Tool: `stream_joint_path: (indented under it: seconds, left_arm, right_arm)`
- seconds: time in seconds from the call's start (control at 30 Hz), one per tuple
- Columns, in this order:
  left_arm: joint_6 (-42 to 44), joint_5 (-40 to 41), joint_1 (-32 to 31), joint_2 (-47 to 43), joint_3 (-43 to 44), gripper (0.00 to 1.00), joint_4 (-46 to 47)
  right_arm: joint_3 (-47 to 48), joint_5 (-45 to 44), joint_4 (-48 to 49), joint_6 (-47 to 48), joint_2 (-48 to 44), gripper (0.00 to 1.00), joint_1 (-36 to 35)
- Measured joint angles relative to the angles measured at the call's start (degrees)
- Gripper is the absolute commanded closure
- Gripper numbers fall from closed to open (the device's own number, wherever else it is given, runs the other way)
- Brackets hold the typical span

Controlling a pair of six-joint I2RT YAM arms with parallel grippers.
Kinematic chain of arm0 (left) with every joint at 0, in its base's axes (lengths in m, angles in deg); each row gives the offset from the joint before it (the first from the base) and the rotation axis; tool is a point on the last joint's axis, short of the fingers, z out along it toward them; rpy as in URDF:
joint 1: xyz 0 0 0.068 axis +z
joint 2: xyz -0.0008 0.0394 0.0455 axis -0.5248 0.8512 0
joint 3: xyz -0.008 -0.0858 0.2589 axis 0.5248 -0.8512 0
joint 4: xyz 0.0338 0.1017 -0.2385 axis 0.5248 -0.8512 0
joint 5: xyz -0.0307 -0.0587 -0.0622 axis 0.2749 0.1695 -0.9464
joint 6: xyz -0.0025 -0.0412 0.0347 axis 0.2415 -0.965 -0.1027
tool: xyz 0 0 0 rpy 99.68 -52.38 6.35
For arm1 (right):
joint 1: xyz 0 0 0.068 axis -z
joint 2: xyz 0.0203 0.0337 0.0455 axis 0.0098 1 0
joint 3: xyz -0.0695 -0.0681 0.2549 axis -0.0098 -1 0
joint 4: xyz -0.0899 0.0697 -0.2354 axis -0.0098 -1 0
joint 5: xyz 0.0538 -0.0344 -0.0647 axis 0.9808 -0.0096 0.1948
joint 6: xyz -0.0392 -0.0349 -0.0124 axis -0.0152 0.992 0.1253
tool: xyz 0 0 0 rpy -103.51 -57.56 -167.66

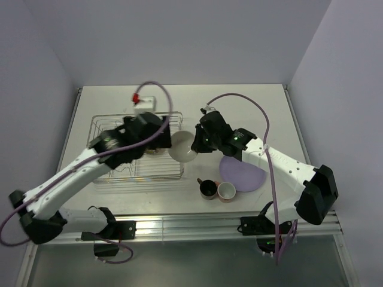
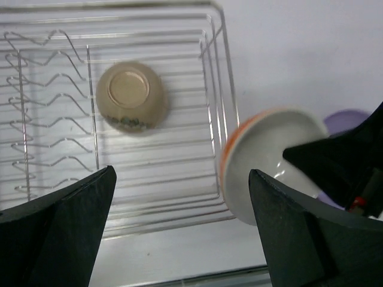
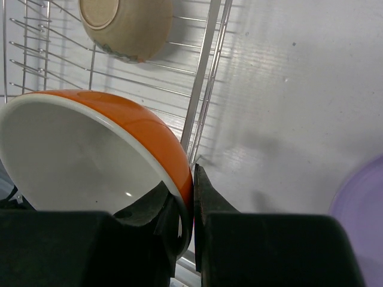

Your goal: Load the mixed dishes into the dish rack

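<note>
The dish rack stands on the left of the table. A beige bowl lies upside down inside it. My left gripper hangs wide open over the rack's right end, holding nothing. My right gripper is shut on the rim of the orange bowl, which hangs tilted at the rack's right edge. The lilac plate, dark cup and pink cup sit on the table to the right.
The two grippers are close together at the rack's right side. Rows of upright wire prongs fill the rack's left half. Walls enclose the table on the left, back and right.
</note>
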Motion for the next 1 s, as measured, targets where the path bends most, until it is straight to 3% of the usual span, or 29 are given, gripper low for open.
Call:
stream_joint_path:
  seconds: [0.1,0.27,0.57,0.77,1.0]
  left_arm:
    - [3.0,-8.3,7.9,-9.1,-2.8,0.01,4.6]
    - [5.4,-22.2,13.0,-16.0,-4.1,0.01,11.8]
    - [2.6,-46.6,17.2,-15.9,-11.3,0.01,20.4]
    - [-2.8,-56.2,17.3,-16.0,-14.8,0.01,27.4]
    - [-9.1,-62.3,17.4,-16.5,-20.7,0.01,34.9]
  right_arm:
    - [-0.9,0.6,0.2,0.0,-1.4,1.0,0.0]
    - [-1.6,2.9,1.3,-0.1,-4.6,1.0,0.0]
    - [-9.4,17.8,10.5,-1.7,-12.8,1.0,4.9]
    - [-13.6,29.7,17.7,-4.1,-15.5,1.0,11.4]
    - [-16.2,38.5,25.8,-7.3,-16.1,1.0,13.6]
